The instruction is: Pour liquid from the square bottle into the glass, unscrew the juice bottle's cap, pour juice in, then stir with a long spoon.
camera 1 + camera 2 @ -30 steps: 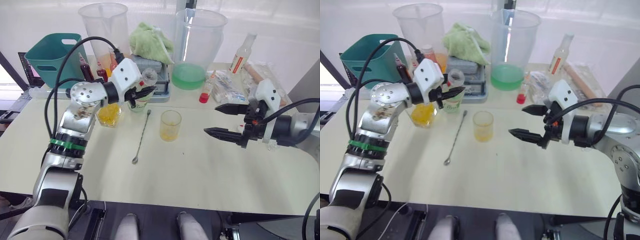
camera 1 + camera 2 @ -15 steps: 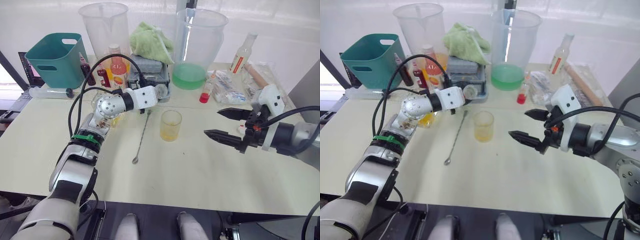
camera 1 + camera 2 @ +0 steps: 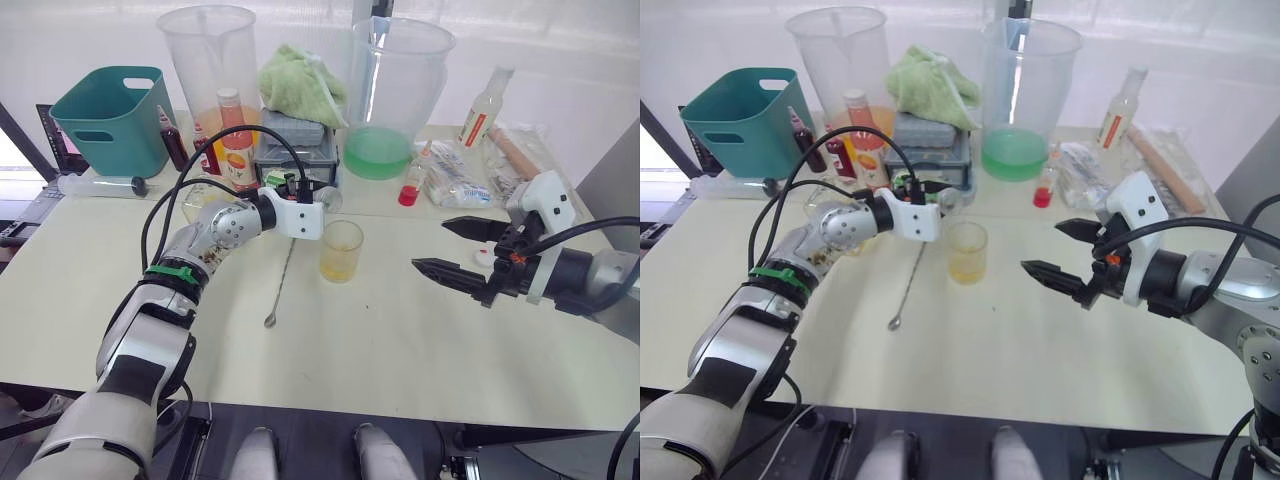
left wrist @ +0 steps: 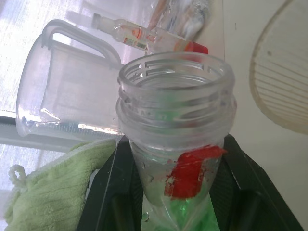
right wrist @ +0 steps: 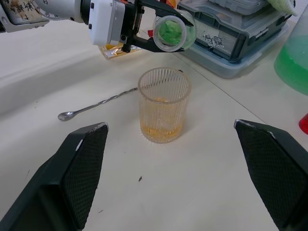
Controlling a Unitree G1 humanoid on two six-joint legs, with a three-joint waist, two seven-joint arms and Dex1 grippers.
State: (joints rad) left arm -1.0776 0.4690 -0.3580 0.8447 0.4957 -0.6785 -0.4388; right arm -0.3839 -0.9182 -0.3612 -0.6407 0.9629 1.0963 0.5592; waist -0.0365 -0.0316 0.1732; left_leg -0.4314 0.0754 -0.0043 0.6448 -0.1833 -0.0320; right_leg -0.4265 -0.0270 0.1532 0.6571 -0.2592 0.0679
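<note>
As the uncapped juice bottle (image 5: 171, 32) tips toward the glass (image 3: 341, 250), the juice pour is the step in hand.

With its fingers clamped around the neck, the left end effector (image 3: 318, 195) holds the bottle nearly on its side, open mouth just above and behind the glass rim. The glass stands mid-table (image 3: 400, 340) with a little yellow liquid in the bottom, the long spoon (image 3: 283, 270) lying just beside it on the robot's left. The right end effector (image 3: 458, 248) hangs open to the right of the glass, gripping nothing. Next, I judge, the mouth must come forward over the rim and tip further; misjudged, the juice lands on the table.
</note>
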